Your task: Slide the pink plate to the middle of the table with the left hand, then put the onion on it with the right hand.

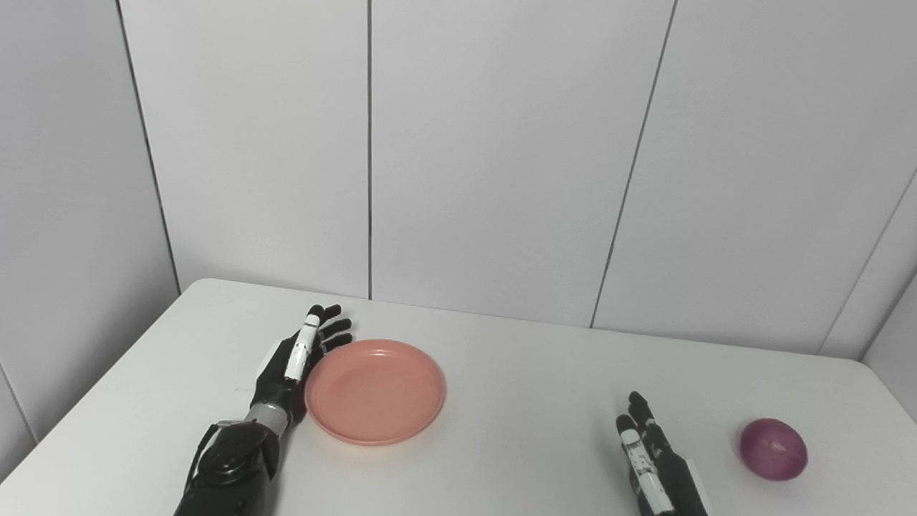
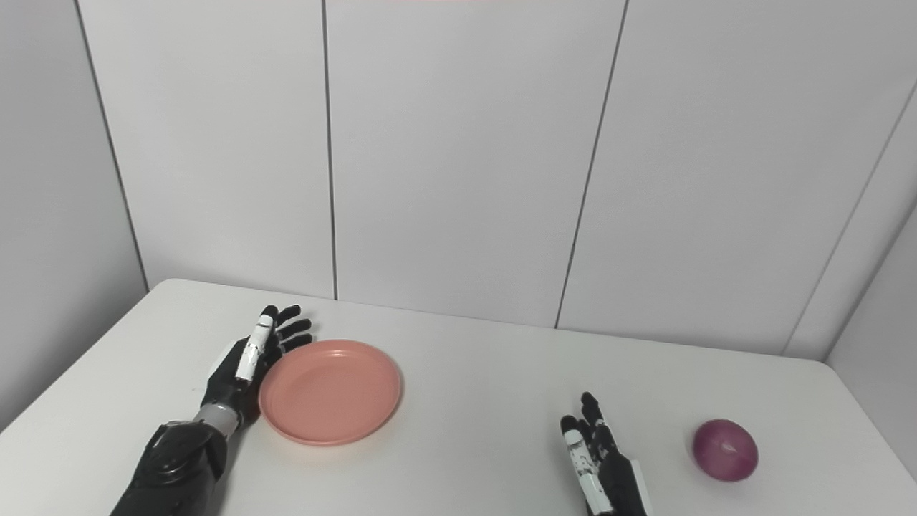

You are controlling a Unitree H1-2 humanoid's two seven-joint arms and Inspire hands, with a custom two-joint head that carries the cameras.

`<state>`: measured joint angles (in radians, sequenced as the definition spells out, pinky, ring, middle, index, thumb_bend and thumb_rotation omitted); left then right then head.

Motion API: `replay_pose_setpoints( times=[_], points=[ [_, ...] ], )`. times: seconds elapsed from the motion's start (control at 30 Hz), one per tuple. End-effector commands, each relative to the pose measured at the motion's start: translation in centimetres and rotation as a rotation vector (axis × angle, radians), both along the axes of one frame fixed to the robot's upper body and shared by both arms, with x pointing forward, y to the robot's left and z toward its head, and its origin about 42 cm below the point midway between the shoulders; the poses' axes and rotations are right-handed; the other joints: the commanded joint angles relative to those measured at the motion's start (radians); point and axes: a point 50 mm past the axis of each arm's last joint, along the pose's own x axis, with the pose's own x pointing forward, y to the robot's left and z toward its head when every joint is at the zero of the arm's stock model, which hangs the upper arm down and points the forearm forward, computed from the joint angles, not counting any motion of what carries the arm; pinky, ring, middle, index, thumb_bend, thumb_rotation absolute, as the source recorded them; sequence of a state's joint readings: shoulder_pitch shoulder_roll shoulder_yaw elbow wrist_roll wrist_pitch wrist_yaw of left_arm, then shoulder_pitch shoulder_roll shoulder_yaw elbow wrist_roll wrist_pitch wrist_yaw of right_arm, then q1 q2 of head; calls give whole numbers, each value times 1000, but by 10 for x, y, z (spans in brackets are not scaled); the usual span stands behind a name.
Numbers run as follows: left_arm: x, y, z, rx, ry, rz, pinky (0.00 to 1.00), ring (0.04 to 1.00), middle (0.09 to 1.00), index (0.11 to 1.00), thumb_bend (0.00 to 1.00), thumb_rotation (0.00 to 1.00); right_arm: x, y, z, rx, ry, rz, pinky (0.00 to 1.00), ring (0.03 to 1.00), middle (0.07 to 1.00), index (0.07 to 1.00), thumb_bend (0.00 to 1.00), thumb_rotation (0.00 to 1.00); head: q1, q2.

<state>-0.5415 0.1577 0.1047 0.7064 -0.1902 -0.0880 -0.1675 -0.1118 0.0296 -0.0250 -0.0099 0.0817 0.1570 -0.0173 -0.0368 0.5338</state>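
From my remote station, the head cameras look down on a white table (image 1: 516, 401) backed by pale wall panels (image 1: 501, 158) with dark vertical seams.

Left side: my left hand (image 1: 290, 365) lies edge-on along the left rim of the pink plate (image 1: 375, 390), palm turned toward the plate, fingers (image 1: 331, 331) extended and slightly fanned past the plate's far-left edge. The hand is spread and grips nothing; its palm side appears to touch the rim, though I cannot tell for certain whether contact is made. The dark forearm (image 1: 229, 469) enters from the bottom-left corner.

The pink plate sits flat and empty on the table, left of the table's middle, with its right edge close to the centre line of the view.

Right side: my right hand (image 2: 602, 466) rests low near the bottom edge, fingers straight and close together, pointing away from me, holding nothing. Only the fingers and part of the palm are in view; the wrist is cut off by the frame.

The onion (image 2: 725, 450), a purple-red bulb, lies on the table to the right of the right hand, apart from it and near the table's right edge. Onion and plate are well apart, with the right hand between them.
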Motion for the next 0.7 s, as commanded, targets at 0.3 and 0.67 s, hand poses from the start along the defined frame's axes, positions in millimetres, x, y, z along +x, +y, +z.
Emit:
replay_pose_setpoints(
  times=[0.3,0.67],
  points=[
    [-6,-37,3,-37,3,-84,839,843,851,853,529,1000,9,15,10,-24,-13,25,1000,991,980,957,550,673,-46,12],
    [-21,-61,-3,-64,26,-119,832,854,867,872,524,1000,9,17,9,-7,-20,19,1000,992,971,952,538,646,-70,13]
  ],
)
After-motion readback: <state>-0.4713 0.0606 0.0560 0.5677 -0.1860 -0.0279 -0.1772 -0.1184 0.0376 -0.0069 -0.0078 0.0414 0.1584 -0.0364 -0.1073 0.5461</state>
